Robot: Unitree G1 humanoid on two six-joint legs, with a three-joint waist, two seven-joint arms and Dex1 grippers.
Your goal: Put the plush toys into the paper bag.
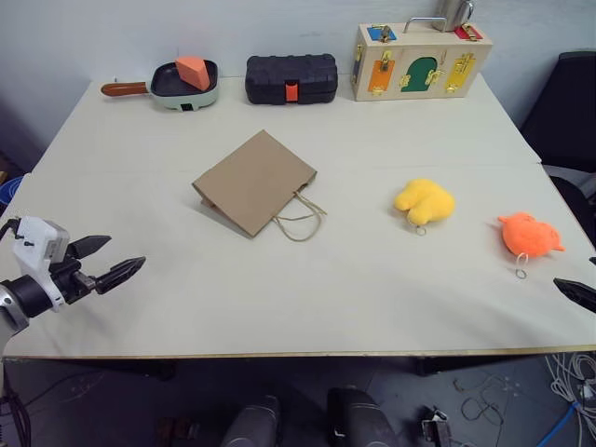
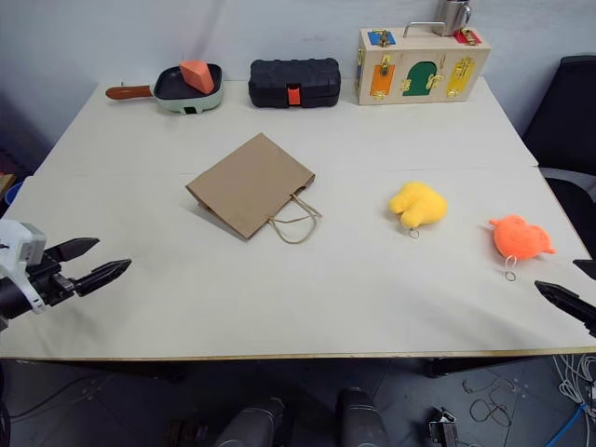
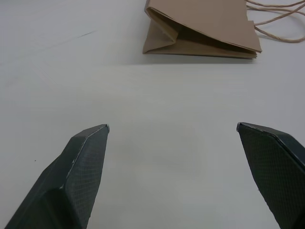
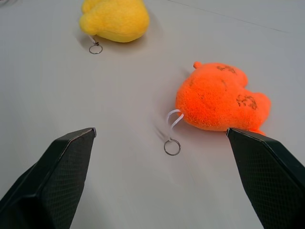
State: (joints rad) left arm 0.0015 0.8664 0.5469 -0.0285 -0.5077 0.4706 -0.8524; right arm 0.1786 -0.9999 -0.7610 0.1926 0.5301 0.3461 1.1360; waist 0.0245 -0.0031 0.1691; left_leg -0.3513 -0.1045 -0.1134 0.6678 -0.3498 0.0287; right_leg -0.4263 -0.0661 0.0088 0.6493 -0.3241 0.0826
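A brown paper bag [image 1: 252, 181] lies flat near the middle of the white table [image 1: 354, 270], its loop handles toward the front. To its right rests a yellow plush toy [image 1: 424, 201], and farther right an orange plush toy [image 1: 529, 234], each with a small ring tag. My left gripper [image 1: 110, 261] hovers open and empty over the table's front left, pointing toward the bag [image 3: 202, 28]. My right gripper [image 2: 570, 293] is open and empty at the front right edge, just short of the orange toy [image 4: 217, 98], with the yellow toy [image 4: 114, 19] beyond.
Along the far edge stand a small pan [image 1: 184, 86] holding an orange wedge block [image 1: 193, 71], a black ribbed case [image 1: 291, 78] and a wooden latch box [image 1: 419, 60]. A dark chair [image 1: 568, 112] stands off the table's right side.
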